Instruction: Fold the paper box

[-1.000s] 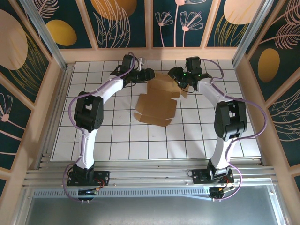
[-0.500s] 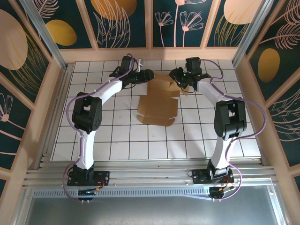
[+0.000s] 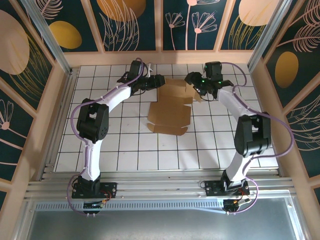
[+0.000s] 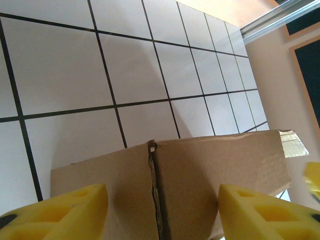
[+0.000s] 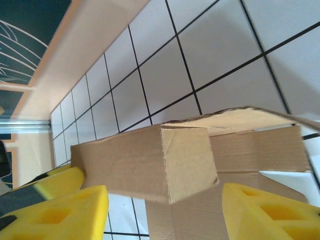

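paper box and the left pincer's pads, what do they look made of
Paper box: brown corrugated cardboard with a matte finish; the ragged edge at its crease shows layered fibre. Left pincer pads: bright yellow and matte, with moulded recesses. Probably plastic or rubber, but the look doesn't settle which.

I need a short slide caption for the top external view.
Left hand and right hand flank the raised far flaps of the paper box on the table.

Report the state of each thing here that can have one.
paper box, partly folded: far flaps raised, near panel flat on the table.
left arm's fingers, open, set apart in front of a cardboard wall, not clamping it.
right arm's fingers, open, a raised folded flap between them, not clamped.
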You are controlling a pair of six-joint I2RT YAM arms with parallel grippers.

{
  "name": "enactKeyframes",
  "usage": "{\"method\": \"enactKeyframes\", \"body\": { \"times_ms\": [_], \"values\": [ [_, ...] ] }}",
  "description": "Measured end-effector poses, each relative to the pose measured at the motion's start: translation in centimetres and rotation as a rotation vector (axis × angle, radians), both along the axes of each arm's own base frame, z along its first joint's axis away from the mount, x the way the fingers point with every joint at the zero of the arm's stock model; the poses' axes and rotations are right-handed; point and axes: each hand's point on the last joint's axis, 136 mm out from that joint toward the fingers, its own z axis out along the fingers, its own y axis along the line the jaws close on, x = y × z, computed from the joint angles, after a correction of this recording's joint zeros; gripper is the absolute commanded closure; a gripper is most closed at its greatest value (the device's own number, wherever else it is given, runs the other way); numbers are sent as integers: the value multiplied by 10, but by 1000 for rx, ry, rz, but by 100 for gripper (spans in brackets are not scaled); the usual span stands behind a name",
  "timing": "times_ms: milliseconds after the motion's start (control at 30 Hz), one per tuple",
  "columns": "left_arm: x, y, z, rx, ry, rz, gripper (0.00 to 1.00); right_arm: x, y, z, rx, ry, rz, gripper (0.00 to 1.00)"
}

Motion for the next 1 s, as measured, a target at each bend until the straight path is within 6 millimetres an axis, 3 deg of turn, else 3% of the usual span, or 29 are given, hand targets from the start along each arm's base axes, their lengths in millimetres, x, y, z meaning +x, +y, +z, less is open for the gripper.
{"method": "enactKeyframes", "body": {
  "times_ms": [100,200,467,633,1000],
  "values": [
    [0,1,0,5,-4,4,40,-10,-16,16,-17,-44,-26,37],
    [0,0,0,7,-4,3,40,-26,-24,9,-37,-49,-42,38],
    [-1,-1,0,8,-4,2,40,-51,-20,-93,-96,145,-32,40],
    [-1,-1,0,10,-6,0,40,-40,-17,-127,-122,138,-42,41],
    [-1,-1,-1,18,-7,-6,40,-1,-28,-155,-120,30,-65,42]
  ]
}}
